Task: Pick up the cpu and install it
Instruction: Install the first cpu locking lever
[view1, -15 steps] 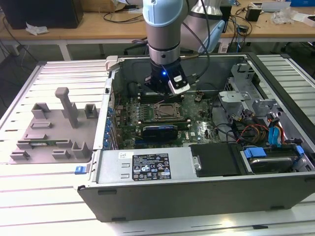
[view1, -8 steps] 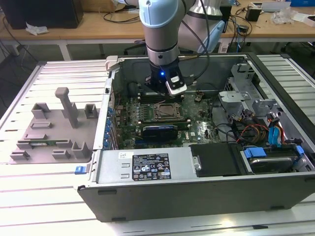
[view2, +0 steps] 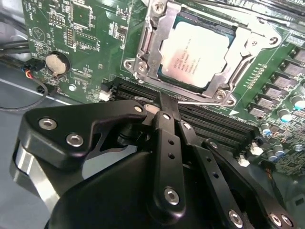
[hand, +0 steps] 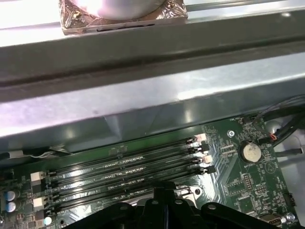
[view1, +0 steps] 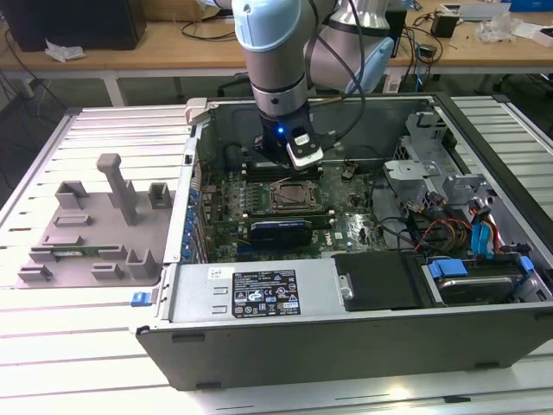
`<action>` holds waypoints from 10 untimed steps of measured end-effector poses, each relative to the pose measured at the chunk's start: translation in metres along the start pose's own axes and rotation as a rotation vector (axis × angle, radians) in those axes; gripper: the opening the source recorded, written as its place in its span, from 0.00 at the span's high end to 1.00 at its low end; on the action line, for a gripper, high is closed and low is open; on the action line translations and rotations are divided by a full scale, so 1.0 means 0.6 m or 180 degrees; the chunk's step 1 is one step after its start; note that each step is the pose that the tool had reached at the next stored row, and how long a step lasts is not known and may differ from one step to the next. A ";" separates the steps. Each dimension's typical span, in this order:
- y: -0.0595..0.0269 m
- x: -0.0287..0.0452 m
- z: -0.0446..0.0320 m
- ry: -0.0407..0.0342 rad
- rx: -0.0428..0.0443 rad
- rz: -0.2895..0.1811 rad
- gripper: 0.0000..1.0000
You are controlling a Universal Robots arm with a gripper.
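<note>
While the arm hangs inside the open case, the scene reads as follows:

Gripper: the gripper [view2: 164, 102] hovers just above the memory slots, its black fingers [view2: 167, 143] drawn together into one narrow tip with nothing between them; in the exterior view the gripper [view1: 289, 169] sits low over the board, just behind the socket

Cpu: the cpu [view2: 195, 55] lies flat in the socket frame [view2: 143, 57], silver top up, close ahead of the fingertips but apart from them (the frame's metal rim surrounds it on all sides); in the exterior view the socket shows as a dark square with the cpu [view1: 290, 198] inside

Memory slots: long black memory slots [hand: 124, 171] run between the fingertips and the socket, directly under the tip

Motherboard: the green motherboard [view2: 86, 38] carries a round coin battery [view2: 56, 63] well off to one side of the socket

Computer case: the computer case [view1: 346, 346] lies on its side, open; its grey metal wall [hand: 143, 95] rises just behind the memory slots

Nearby parts: a black expansion card [view1: 281, 232] stands just in front of the socket, and a bundle of coloured cables [view1: 449, 233] sits toward the exterior view's right

Fixture: a grey holder tray [view1: 91, 233] rests on the table at the exterior view's left, well apart from the arm
</note>
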State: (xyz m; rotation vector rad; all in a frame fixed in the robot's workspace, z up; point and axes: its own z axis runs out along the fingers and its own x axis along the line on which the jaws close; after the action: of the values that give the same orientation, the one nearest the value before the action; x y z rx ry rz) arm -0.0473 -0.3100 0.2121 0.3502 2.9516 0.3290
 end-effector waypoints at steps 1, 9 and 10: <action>0.001 0.002 0.000 -0.0007 0.0001 0.0015 0.89; 0.005 0.009 0.008 -0.0072 0.0008 0.0129 0.89; 0.005 0.009 0.010 -0.0080 0.0009 0.0144 0.89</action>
State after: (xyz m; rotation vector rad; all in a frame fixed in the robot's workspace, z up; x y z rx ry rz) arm -0.0510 -0.3046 0.2063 0.4187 2.9235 0.3237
